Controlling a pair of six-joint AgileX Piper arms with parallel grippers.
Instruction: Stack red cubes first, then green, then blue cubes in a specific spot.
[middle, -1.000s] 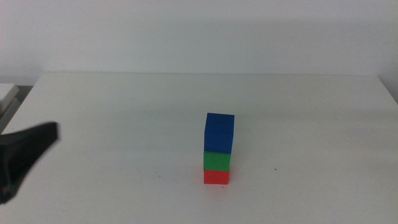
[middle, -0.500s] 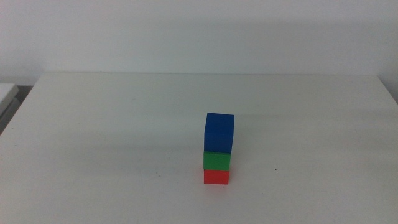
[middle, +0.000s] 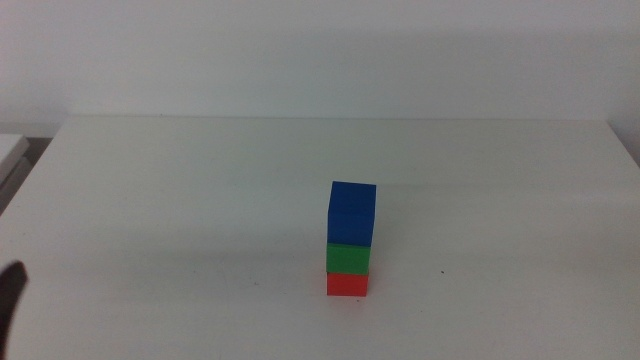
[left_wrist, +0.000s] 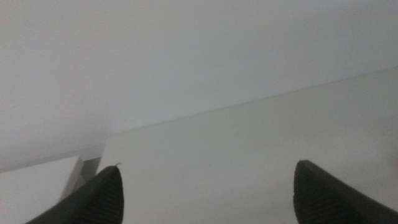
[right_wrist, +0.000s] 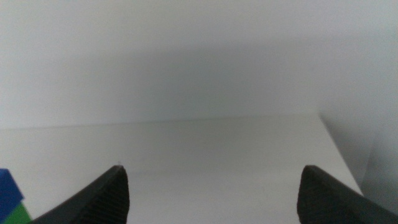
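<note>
Three cubes stand in one upright tower a little right of the table's middle in the middle view: the red cube (middle: 347, 284) on the white table, the green cube (middle: 348, 259) on it, and the blue cube (middle: 352, 213) on top. No gripper touches the tower. Only a dark sliver of my left gripper (middle: 10, 300) shows at the bottom-left edge, far from the tower. Its jaws stand wide apart in the left wrist view, left gripper (left_wrist: 208, 193) open and empty. My right gripper (right_wrist: 214, 196) is open too, with the blue cube (right_wrist: 9, 188) and green cube (right_wrist: 20, 215) at the picture's edge.
A white slab (middle: 12, 150) lies beyond the table's left edge. A tiny dark speck (middle: 443, 271) marks the white table (middle: 200, 200) to the right of the tower. A pale wall rises behind the table's far edge.
The left gripper, plainly in view at the left one second ago, drew out of the picture and now shows only as a sliver at the bottom-left edge. The tower has not moved.
</note>
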